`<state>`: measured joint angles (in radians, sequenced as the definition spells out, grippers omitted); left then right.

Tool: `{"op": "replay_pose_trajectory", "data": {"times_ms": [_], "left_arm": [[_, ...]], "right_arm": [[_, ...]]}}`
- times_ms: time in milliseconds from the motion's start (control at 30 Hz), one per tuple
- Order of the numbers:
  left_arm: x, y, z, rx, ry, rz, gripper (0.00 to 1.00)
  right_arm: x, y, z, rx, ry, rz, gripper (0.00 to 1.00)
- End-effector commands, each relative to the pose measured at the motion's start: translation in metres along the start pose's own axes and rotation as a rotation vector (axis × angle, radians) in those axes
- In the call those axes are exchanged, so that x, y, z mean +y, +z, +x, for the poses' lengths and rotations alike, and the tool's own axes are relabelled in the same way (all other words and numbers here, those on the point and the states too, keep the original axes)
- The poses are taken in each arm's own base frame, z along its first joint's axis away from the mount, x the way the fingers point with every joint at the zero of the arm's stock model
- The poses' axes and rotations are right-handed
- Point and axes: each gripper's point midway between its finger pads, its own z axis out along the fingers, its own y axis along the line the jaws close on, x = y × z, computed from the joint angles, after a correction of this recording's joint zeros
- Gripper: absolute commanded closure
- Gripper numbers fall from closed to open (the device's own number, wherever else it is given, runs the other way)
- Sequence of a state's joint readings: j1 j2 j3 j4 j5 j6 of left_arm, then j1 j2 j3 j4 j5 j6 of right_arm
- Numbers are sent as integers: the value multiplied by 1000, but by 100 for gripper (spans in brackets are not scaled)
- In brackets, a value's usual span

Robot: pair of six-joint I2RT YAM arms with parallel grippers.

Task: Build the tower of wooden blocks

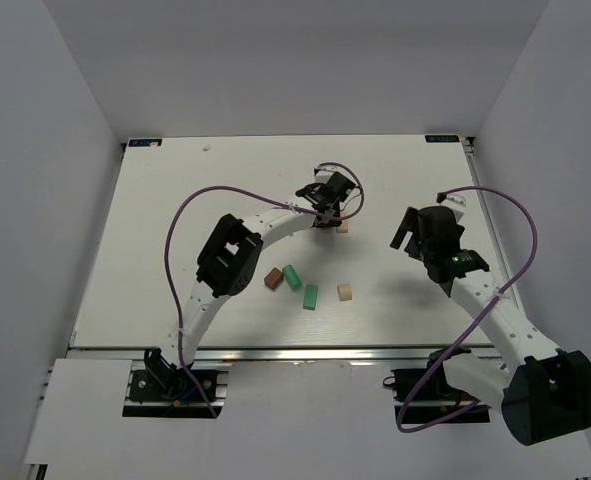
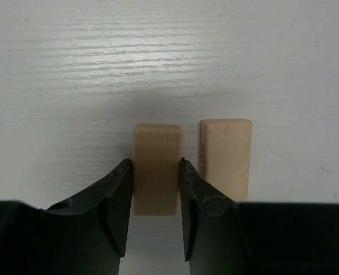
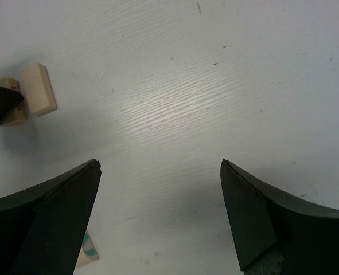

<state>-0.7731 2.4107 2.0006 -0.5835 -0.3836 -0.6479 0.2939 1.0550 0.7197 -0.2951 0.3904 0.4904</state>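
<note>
My left gripper is shut on a tan wooden block, held by its long sides low over the white table. A paler block lies close to its right, parallel, with a narrow gap between them. From above, the left gripper reaches to the table's middle back, the pale block beside it. My right gripper hangs open over bare table, with nothing between its fingers; the same two blocks show at its far left. No stacked wood block tower shows; the blocks I see sit singly.
Loose blocks lie nearer the front: a dark brown one, two mint green ones and a tan one. Purple cables loop over both arms. White walls close in the table on three sides.
</note>
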Motion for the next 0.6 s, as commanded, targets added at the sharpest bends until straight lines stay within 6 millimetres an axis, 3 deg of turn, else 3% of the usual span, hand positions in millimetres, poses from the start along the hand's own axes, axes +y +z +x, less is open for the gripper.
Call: {"op": "replay_pose_trajectory", "data": {"times_ms": [0, 433, 567], "left_arm": [[-2, -13, -13, -37, -16, -12, 73], [-13, -23, -24, -56, -35, 38, 61], [-10, -26, -25, -59, -56, 26, 50]], "right_arm": [[-3, -1, -5, -30, 18, 5, 11], [-4, 0, -3, -24, 17, 9, 11], [-4, -1, -3, -23, 16, 10, 11]]}}
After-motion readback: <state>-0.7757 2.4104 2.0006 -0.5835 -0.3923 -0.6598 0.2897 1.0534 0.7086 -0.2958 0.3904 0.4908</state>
